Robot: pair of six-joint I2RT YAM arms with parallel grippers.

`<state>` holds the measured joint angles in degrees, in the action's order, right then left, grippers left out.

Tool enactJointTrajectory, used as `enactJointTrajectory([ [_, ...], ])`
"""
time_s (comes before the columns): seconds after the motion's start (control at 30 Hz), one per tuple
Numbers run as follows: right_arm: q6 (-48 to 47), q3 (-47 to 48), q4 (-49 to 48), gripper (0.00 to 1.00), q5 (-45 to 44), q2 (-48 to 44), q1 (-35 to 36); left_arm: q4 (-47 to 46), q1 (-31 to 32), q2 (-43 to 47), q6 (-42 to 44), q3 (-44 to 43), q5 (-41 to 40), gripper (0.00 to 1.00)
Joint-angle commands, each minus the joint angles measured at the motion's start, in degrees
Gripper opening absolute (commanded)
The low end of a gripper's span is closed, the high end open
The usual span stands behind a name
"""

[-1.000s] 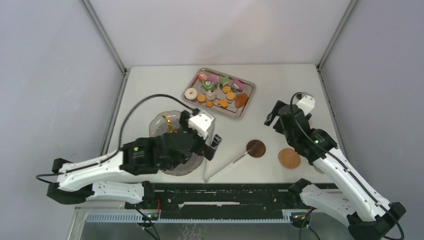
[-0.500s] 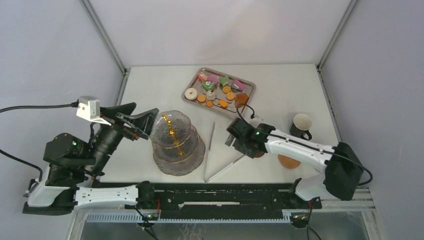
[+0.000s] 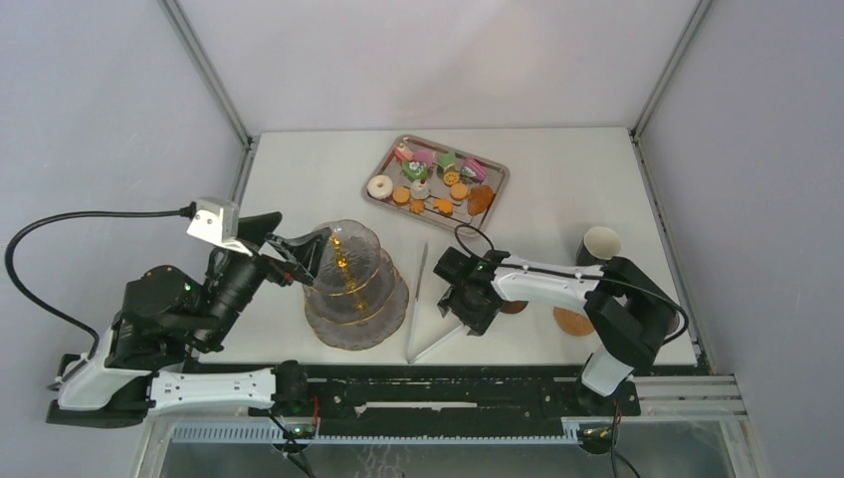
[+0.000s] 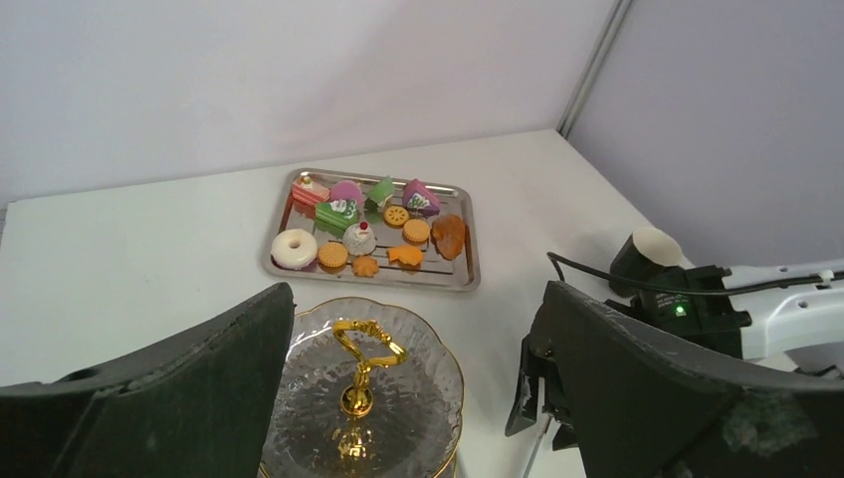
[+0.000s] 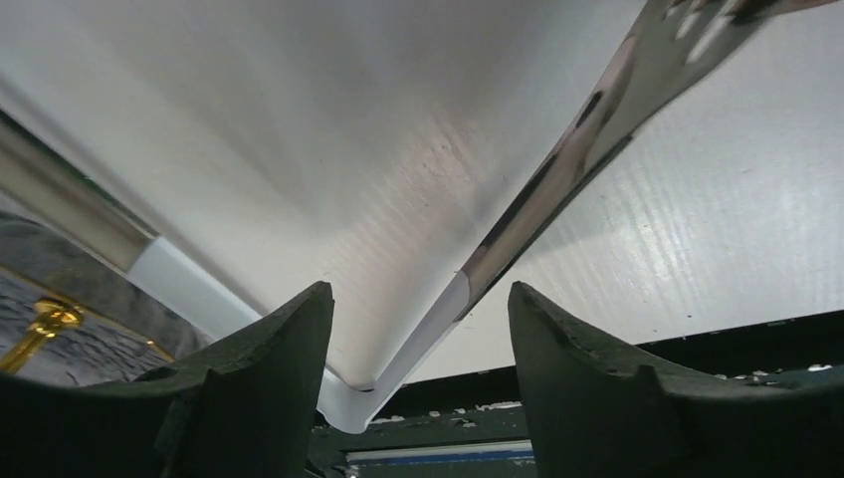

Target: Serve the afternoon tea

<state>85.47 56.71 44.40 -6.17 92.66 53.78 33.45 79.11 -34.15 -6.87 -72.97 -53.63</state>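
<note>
I'm seeing clear rippled glass on the stand (image 3: 370, 299), its pole (image 4: 360, 363) gleaming gold; cakes (image 4: 338, 211) showing pink, green, purple, cookies (image 4: 332, 255) orange, donut (image 4: 280, 249) white.

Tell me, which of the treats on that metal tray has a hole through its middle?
The white ring donut at the left end of the steel tray; the other treats are solid cakes and cookies.

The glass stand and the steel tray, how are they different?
The glass stand is round, clear and stacked in tiers; the steel tray is rectangular, flat and shiny grey. The glass stand looks bare; the steel tray holds the sweets. Both sit on the white table.
</note>
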Motion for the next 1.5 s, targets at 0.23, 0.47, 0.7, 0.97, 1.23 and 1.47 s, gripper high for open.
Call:
enactJointTrajectory([
  [0.23, 2.1, 1.7, -3.6, 0.37, 5.6, 2.5, 1.0, -1.8, -0.1, 0.7, 1.6, 3.5, 0.6, 1.00],
  [0.47, 0.1, 3.7, 0.7, 0.04, -1.0, -1.9, 2.0, -1.8, -0.1, 3.1, -0.3, 4.4, 0.4, 1.00],
  [0.7, -9.6, 8.8, 5.9, 0.00, -15.9, -10.3, 2.3, -3.0, -0.1, 5.5, 0.5, 4.7, 1.1, 1.00],
  [0.97, -47.2, 9.4, -3.9, 0.00, -13.8, -18.8, -23.0, -0.9, -0.1, 2.6, -0.2, 3.8, 1.6, 1.00],
  [1.23, -58.1, 17.1, -10.1, 0.00, -1.5, -6.8, -47.0, 1.0, -0.2, -4.7, -0.5, 0.0, -1.3, 1.00],
  [1.47, -59.3, 31.7, -5.2, 0.00, 1.1, 11.6, -52.8, 14.0, -4.6, -15.2, -7.7, -12.8, -3.1, 1.00],
])
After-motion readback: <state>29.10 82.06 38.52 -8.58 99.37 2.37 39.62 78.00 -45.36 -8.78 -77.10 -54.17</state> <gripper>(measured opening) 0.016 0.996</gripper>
